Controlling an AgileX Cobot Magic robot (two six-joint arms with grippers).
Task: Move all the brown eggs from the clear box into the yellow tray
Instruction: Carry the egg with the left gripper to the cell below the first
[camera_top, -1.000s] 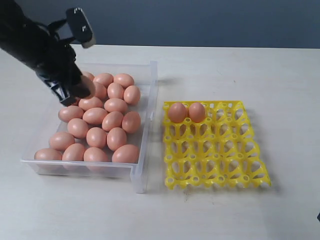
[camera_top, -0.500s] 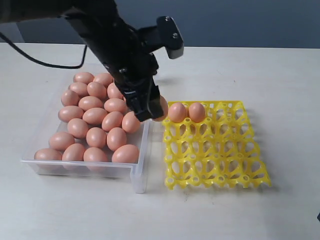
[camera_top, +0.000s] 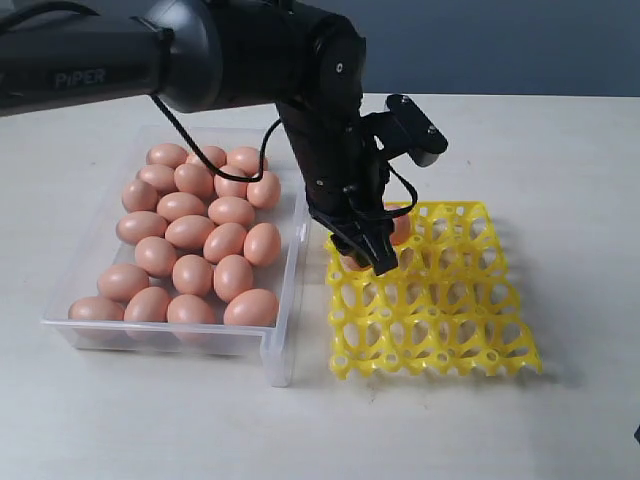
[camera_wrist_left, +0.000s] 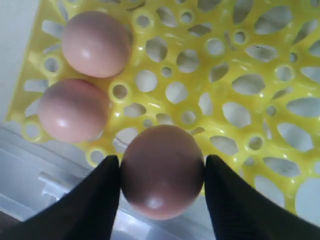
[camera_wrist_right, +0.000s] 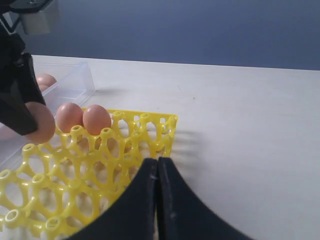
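clerk: item, left gripper (camera_top: 372, 252). condition?

checker: closed on one brown egg, listed as held egg (camera_wrist_left: 161, 170). jaws stand fairly wide, one against each flank of it. the arm reaches across from the left side of the scene.

clerk: position of held egg?

checker: over the left edge of the yellow tray (camera_top: 470, 212), close to the right wall of the clear box (camera_top: 280, 340). cannot tell whether it touches a cup.

clerk: tray, contents?

checker: two seated eggs (camera_wrist_left: 74, 110), side by side in the far row, in the two leftmost cups. held egg is just near of the corner one and slightly left of it. in the exterior view the gripper covers most of both.

clerk: box, contents?

checker: brown eggs (camera_top: 200, 235), some twenty, one layer, packed close with many touching. they cover most of the floor.

clerk: box and tray, placement?

checker: both on the pale table (camera_top: 520, 130). box left, tray right, just beside each other, long sides parallel.

clerk: item, right gripper (camera_wrist_right: 158, 170). condition?

checker: jaws pressed together, nothing between them. it hangs above the table, off the tray's right side, well apart from every egg.
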